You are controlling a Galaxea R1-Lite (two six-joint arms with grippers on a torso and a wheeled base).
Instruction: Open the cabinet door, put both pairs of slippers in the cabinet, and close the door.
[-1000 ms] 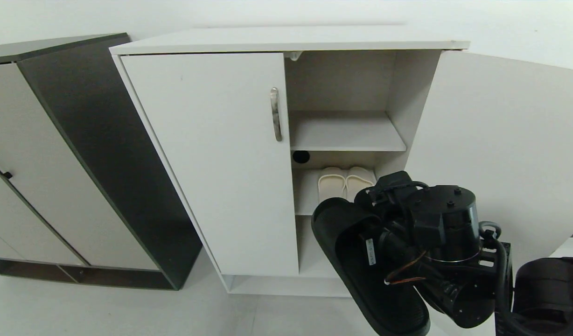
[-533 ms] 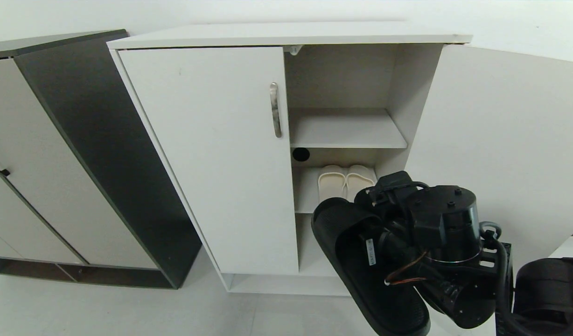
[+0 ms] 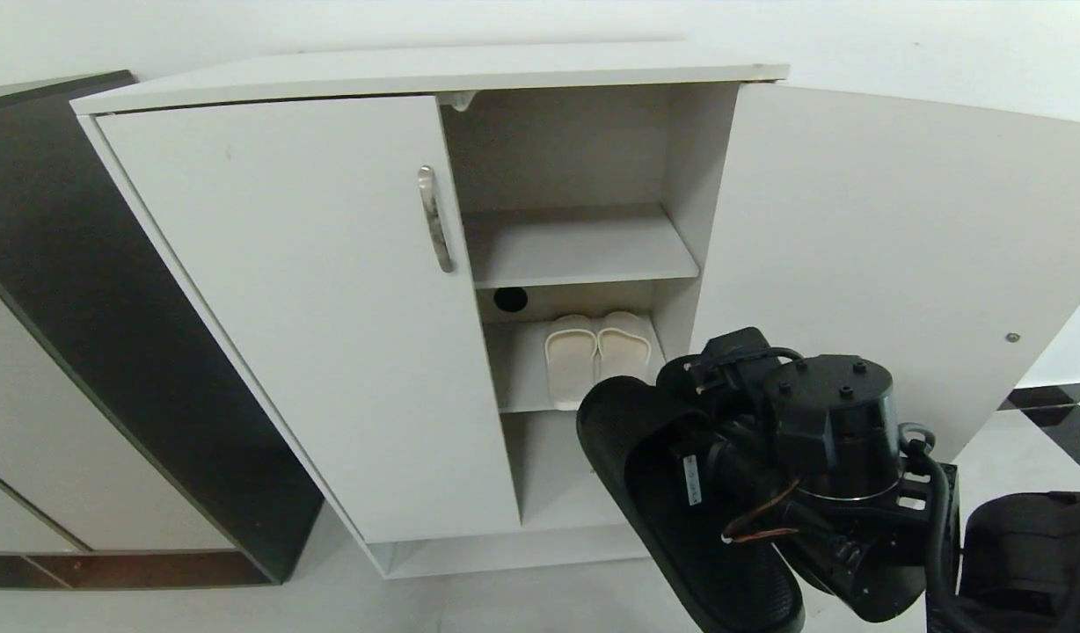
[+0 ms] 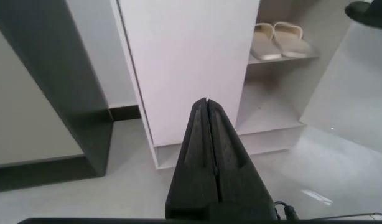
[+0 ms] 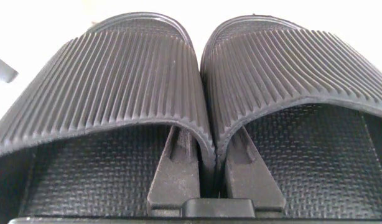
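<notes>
The white cabinet stands with its right door swung wide open and its left door closed. A pair of beige slippers lies on the middle shelf, also seen as beige slippers from the left wrist. My right gripper is shut on a pair of black slippers, pinching their two inner strap edges together. In the head view the black slippers hang in front of the cabinet's lower right opening. My left gripper is shut and holds nothing, low before the closed left door.
A dark grey cabinet stands close on the left. The upper shelf and the bottom compartment hold nothing. Pale floor lies in front, and the open door bounds the right side.
The whole head view has shifted, so the camera moved; the cabinet now sits further left in the picture. The right gripper holds the black slippers just as before.
</notes>
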